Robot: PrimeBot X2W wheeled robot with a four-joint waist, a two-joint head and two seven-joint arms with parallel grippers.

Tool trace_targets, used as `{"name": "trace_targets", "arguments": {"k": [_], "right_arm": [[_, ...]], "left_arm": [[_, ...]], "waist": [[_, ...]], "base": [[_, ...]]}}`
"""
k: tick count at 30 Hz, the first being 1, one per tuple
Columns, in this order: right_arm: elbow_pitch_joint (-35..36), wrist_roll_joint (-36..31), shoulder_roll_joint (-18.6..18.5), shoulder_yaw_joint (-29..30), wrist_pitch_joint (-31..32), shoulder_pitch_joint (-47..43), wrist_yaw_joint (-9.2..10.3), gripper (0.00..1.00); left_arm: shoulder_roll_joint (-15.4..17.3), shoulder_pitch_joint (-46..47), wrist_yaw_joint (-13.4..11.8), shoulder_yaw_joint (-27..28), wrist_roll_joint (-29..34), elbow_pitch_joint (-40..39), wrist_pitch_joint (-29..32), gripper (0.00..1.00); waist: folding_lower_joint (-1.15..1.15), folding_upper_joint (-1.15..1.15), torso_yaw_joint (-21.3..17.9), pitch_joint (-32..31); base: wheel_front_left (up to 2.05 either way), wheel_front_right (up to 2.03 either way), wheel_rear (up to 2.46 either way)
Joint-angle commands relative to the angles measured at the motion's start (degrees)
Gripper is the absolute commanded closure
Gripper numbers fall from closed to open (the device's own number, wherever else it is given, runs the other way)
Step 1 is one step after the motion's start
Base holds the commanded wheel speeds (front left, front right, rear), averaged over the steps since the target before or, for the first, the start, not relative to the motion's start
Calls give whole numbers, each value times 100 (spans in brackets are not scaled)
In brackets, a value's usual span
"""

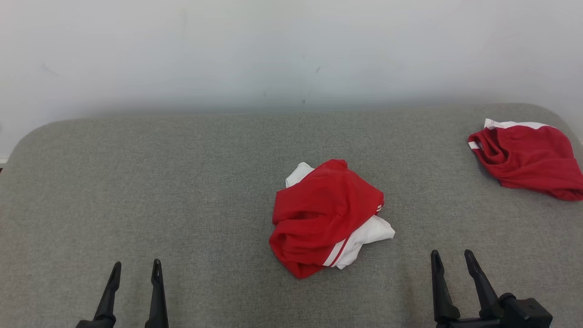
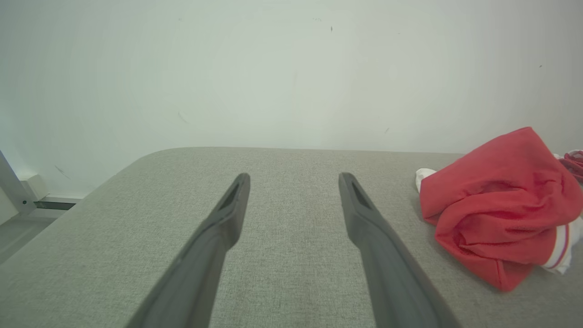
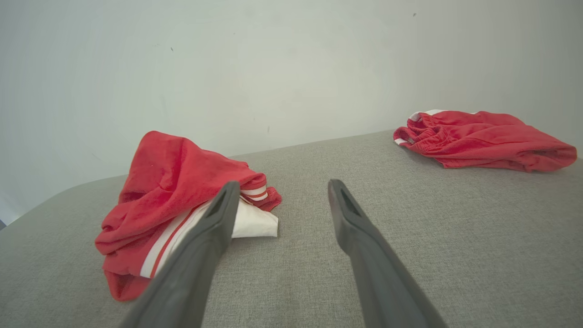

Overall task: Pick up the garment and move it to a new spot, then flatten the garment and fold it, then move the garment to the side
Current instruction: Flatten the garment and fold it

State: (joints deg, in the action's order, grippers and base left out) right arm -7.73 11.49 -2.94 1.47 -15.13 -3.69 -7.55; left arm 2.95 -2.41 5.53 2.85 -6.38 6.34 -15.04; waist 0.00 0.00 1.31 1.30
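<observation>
Left gripper [image 1: 136, 269] at lower left and right gripper [image 1: 452, 257] at lower right both have their fingers spread wide, holding nothing. The crumpled red-and-white garment [image 1: 325, 216] lies mid-frame, and a second garment [image 1: 528, 155] sits at upper right.

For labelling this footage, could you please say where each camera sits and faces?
Head view: on the head, facing down at the grey surface; left pincer and right pincer at bottom.
Left wrist view: wrist-mounted, along the open left pincer toward the wall.
Right wrist view: wrist-mounted, along the open right pincer toward the wall.
Shared: all show the crumpled garment.
</observation>
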Motion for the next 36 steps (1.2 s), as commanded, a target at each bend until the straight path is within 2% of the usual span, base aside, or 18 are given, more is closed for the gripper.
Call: {"name": "trace_targets", "arguments": {"k": [1, 13, 18, 25, 31, 36], "right_arm": [[6, 7, 13, 0, 1, -35, 15, 0], [1, 44, 12, 4, 1, 24, 15, 0], [1, 62, 12, 8, 1, 43, 15, 0], [-1, 105, 11, -48, 2, 129, 15, 0], [-18, 160, 12, -93, 2, 314, 15, 0], [-37, 252, 13, -116, 2, 463, 15, 0]], "left_arm": [[-12, -61, -7, -8, -11, -12, -19, 0], [-12, 65, 41, -15, 13, 12, -19, 0], [-12, 122, 79, -248, 27, 60, -19, 0], [-11, 378, 149, -1195, -38, 241, -18, 0], [-4, 808, 188, -2164, 37, 654, -18, 0], [-5, 1137, 199, -2382, -22, 1000, -18, 0]], "waist": [[0, 0, -5, 10], [0, 0, -44, 81], [0, 0, -68, 109], [0, 0, -189, 249], [0, 0, -494, 477], [0, 0, -909, 704]], "base": [[0, 0, 0], [0, 0, 0], [0, 0, 0], [0, 0, 0], [0, 0, 0], [0, 0, 0]]}}
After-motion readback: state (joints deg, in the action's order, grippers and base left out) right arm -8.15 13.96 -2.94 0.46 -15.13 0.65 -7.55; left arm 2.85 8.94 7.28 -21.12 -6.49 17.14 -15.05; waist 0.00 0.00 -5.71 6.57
